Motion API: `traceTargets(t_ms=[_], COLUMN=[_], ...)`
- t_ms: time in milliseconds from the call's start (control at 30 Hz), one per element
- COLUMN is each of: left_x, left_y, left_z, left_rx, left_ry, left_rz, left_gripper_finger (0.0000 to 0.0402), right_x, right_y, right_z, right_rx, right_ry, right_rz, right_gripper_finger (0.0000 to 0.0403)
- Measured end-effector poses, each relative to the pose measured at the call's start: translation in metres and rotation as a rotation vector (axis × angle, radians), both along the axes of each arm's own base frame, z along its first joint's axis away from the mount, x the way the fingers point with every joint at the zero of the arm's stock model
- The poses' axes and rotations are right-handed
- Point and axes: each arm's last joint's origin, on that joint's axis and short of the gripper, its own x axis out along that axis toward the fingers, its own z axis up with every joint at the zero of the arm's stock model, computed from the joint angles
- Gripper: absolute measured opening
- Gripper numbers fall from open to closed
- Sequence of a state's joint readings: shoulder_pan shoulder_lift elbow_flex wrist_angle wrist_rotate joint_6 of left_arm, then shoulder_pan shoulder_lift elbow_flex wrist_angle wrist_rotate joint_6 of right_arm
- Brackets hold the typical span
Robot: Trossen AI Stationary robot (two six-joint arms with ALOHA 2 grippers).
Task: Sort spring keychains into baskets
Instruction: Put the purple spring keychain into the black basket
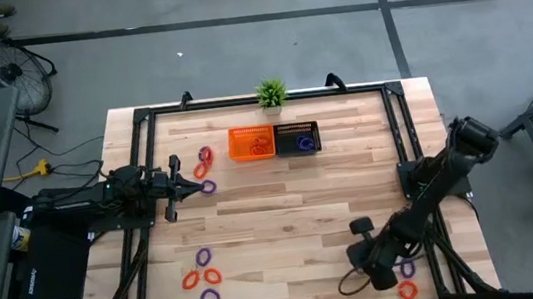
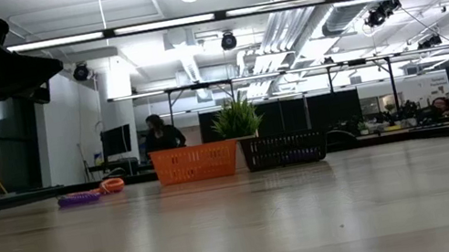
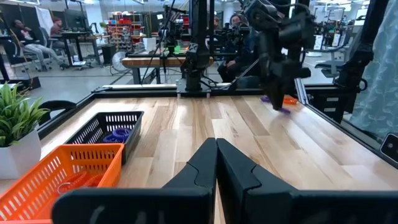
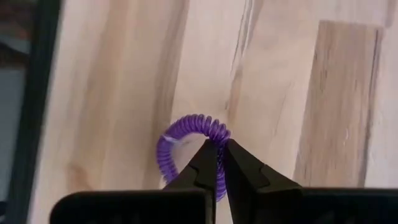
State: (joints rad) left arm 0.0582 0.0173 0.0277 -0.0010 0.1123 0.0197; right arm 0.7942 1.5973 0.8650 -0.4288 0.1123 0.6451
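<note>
My right gripper (image 1: pixel 399 267) (image 4: pixel 219 144) stands near the table's near right corner, shut on a purple spring keychain (image 4: pixel 186 146). An orange-red keychain (image 1: pixel 406 291) lies just beside it. My left gripper (image 1: pixel 190 187) (image 3: pixel 216 163) hovers at the table's left, shut and empty, its tip next to a purple keychain (image 1: pixel 208 186). Two orange-red keychains (image 1: pixel 204 162) lie beyond that. Several more keychains (image 1: pixel 204 276), purple and orange-red, lie near the near left edge. The orange basket (image 1: pixel 251 143) and the black basket (image 1: pixel 297 138) stand side by side at the far edge, each with keychains inside. My right gripper pinches the purple keychain's coil (image 4: pixel 214 129) between its two fingertips, on one side of the ring, coming from above and pointing down. The rest of the ring curves away to one side of the fingers. Whether it is lifted off the table, I cannot tell.
A small green potted plant (image 1: pixel 271 94) stands behind the baskets at the far edge. A black metal frame (image 1: pixel 142 118) borders the table. Bare wood lies across the table's middle (image 1: pixel 294 217). People sit in the room beyond the table.
</note>
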Motion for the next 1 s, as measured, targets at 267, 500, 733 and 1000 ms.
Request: traceTargets(t_ms=[267,500,733,1000], left_x=[0.0,0.0,0.0,0.0], left_y=[0.0,0.0,0.0,0.0], left_z=[0.0,0.0,0.0,0.0], left_rx=[0.0,0.0,0.0,0.0], left_ry=[0.0,0.0,0.0,0.0], left_rz=[0.001,0.001,0.001,0.0], left_gripper_finger=[0.0001,0.0001,0.0001,0.0001], right_x=[0.022,0.043,0.07,0.095], right_y=[-0.039,-0.088,-0.136,-0.195], right_z=[0.033,0.055,0.088,0.12], right_rx=[0.03,0.039,-0.053,-0.168], right_ry=[-0.128,-0.189,-0.25,-0.283], right_rz=[-0.067,-0.172,-0.235,-0.382], right_gripper_finger=[0.0012,0.0014,0.0015,0.0016])
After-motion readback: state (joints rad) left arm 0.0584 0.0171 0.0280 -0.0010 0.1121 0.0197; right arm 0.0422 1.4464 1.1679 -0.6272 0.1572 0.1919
